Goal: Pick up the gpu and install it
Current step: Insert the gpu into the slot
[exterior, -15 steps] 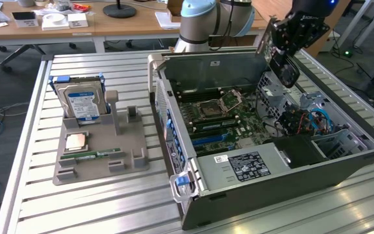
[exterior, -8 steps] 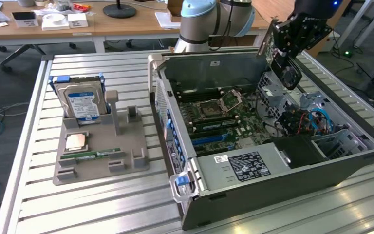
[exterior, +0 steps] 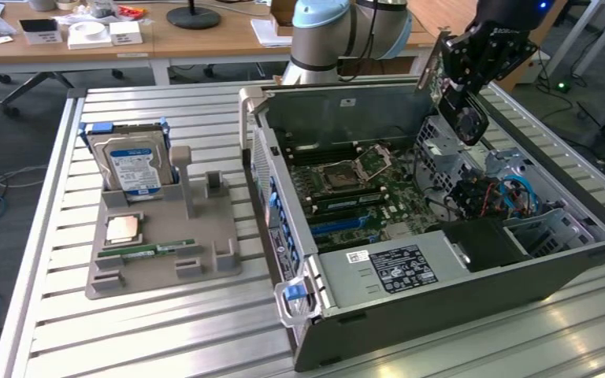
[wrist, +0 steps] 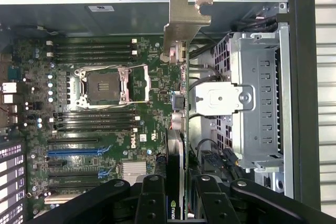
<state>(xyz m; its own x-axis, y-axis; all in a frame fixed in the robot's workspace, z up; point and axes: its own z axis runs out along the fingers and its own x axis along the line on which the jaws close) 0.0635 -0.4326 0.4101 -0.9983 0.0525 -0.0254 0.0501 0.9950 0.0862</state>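
We see the tool (exterior: 466,87), a black fingered gripper on the pale blue and grey robot arm (exterior: 329,31), closed on the gpu (exterior: 469,120), a thin flat dark circuit card with a round fan and a metal end bracket. The card hangs on edge from the tool, raised over the far part of the open dark grey computer case (exterior: 471,291) towards the exterior view's right, and it sits in no slot.

In the wrist view the gpu (wrist: 175,153) runs edge-on out from the tool (wrist: 176,203), with black fingers (wrist: 152,203) on either face of it; its bent metal bracket (wrist: 185,17) is at the end away from the tool, near the case's wall (wrist: 304,77). Below the card lies the line where the green motherboard (wrist: 105,129) meets the silver perforated drive cage (wrist: 257,93); the square processor socket (wrist: 107,85) stands open, and the long blue expansion slot (wrist: 73,151) is bare.

In the exterior view the motherboard (exterior: 355,189) lies flat in the case, with the grey labelled power supply box (exterior: 397,268) at the near end. To the exterior view's left, well apart from the case, a grey moulded parts holder (exterior: 155,272) rests on the slatted aluminium tabletop (exterior: 155,339); a silver hard drive with a blue-white label (exterior: 135,165) stands upright in it, and a square copper-toned chip (exterior: 124,228) and a short narrow green memory stick (exterior: 155,250) lie flat on it.
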